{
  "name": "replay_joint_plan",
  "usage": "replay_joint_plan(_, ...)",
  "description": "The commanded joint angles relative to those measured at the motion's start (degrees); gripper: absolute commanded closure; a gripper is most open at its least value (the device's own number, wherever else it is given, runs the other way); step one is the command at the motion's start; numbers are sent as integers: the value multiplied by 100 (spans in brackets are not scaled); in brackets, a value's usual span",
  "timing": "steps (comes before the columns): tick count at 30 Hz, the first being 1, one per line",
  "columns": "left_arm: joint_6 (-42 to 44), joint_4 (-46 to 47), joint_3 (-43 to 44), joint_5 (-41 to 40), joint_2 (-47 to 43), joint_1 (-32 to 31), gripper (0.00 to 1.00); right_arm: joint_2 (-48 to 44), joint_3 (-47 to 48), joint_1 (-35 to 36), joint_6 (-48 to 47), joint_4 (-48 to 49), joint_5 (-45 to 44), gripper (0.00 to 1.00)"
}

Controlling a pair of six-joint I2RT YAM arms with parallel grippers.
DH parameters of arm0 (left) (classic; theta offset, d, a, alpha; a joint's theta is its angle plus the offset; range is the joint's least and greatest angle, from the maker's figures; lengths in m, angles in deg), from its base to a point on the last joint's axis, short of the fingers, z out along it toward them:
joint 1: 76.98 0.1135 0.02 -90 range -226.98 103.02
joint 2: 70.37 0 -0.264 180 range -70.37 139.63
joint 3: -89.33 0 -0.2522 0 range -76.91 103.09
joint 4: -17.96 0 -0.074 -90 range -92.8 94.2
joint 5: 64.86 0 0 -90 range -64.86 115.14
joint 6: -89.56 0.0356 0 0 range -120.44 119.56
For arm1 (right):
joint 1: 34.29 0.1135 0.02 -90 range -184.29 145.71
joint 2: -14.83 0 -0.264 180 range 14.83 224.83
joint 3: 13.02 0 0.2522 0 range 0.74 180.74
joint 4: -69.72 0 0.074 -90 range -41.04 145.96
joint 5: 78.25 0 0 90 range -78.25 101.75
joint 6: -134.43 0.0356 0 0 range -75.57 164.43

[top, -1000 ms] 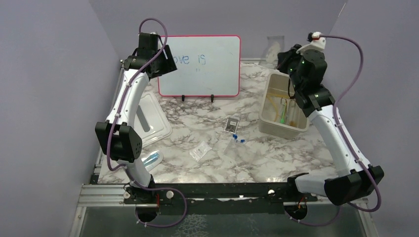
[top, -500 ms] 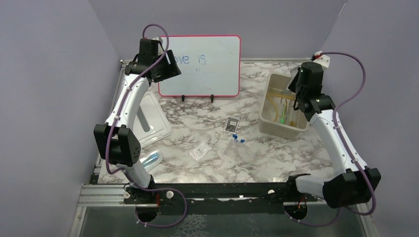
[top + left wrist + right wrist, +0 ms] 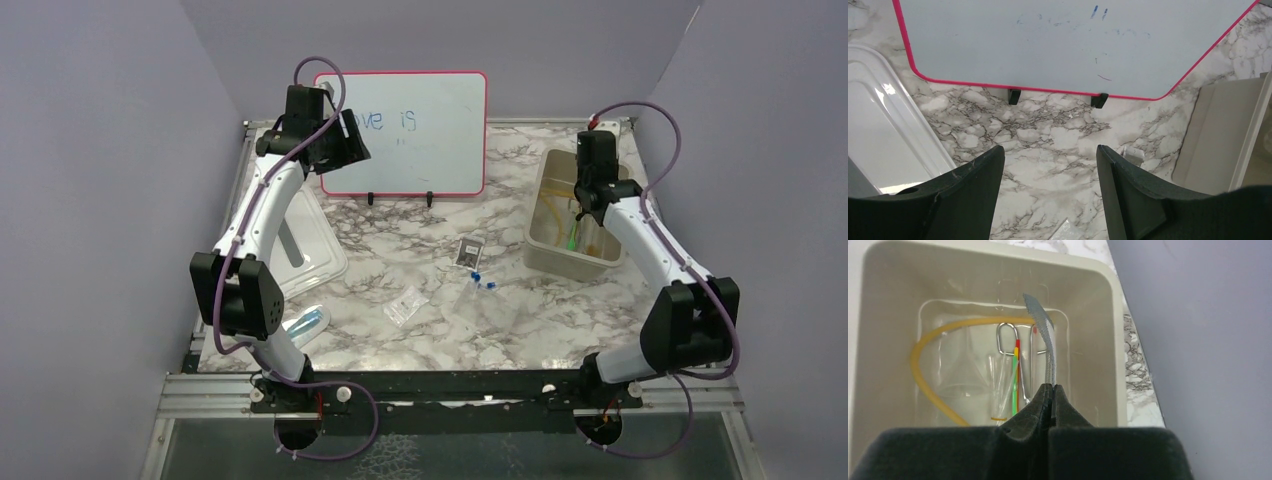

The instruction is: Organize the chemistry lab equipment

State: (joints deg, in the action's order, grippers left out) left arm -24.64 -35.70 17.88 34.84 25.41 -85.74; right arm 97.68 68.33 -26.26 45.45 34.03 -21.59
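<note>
Right gripper (image 3: 1051, 390): jaws pressed together, clamped on the lower edge of the grey gauze mat (image 3: 1045, 332). The mat stands up from the fingertips as a thin curved strip, seen edge-on, held above the open beige bin (image 3: 1098, 270) at the far right of the marble table (image 3: 520, 320). It is not resting on the bin's floor.

Bin contents: the amber tubing (image 3: 923, 355) curves along the left and far walls. Beside it lie a clear funnel-shaped piece (image 3: 965, 372), a slim green piece with a red and yellow end (image 3: 1015, 375) and a thin wire loop (image 3: 1007, 330).

Left gripper (image 3: 1050, 165): jaws wide apart, nothing between them. It hangs at the far left, above bare marble just in front of the red-framed whiteboard (image 3: 1048, 40), with the bin's lid (image 3: 878, 130) lying flat to its left.

Loose on the table centre — well apart from the bin: a clear packet (image 3: 406, 305), a small dark packet (image 3: 468, 251) and the blue-capped pieces (image 3: 480, 279). A further clear, bluish item (image 3: 306, 322) lies at the near left, beside the left arm; its kind cannot be made out.
</note>
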Motion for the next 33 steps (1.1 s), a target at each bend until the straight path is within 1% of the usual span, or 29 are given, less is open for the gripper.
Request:
replay_joint_plan(1, -23, 144, -9, 130, -192, -35, 30, 341, 8, -29, -367, 86, 13, 99)
replay_joint_plan(5, -23, 143, -67, 131, -183, -30, 30, 616, 39, -17, -488, 52, -97, 99)
replay_joint_plan(9, -23, 147, -109, 140, -183, -39, 30, 884, 175, 3, -505, -19, -44, 96)
replay_joint_plan(11, -18, 146, -109, 139, -175, -38, 30, 1018, 327, 27, -405, -110, 170, 94)
replay_joint_plan(16, 20, 146, -27, 129, -119, -40, 30, 1217, 718, 54, -38, -371, 1059, 87)
replay_joint_plan(18, 26, 147, 3, 117, -96, -40, 30, 1185, 763, 49, 129, -350, 1347, 84)
replay_joint_plan(21, 47, 148, 38, 120, -94, -40, 30, 1059, 734, 49, 235, -186, 1511, 76)
replay_joint_plan(26, 103, 147, 46, 129, -125, -40, 30, 779, 887, 49, 511, -311, 1731, 74)
replay_joint_plan(31, 172, 147, 25, 172, -178, -39, 29, 461, 1165, 50, 933, -870, 1905, 65)
replay_joint_plan(33, 202, 149, 3, 245, -211, -49, 29, 361, 1293, 49, 1026, -1163, 2162, 61)
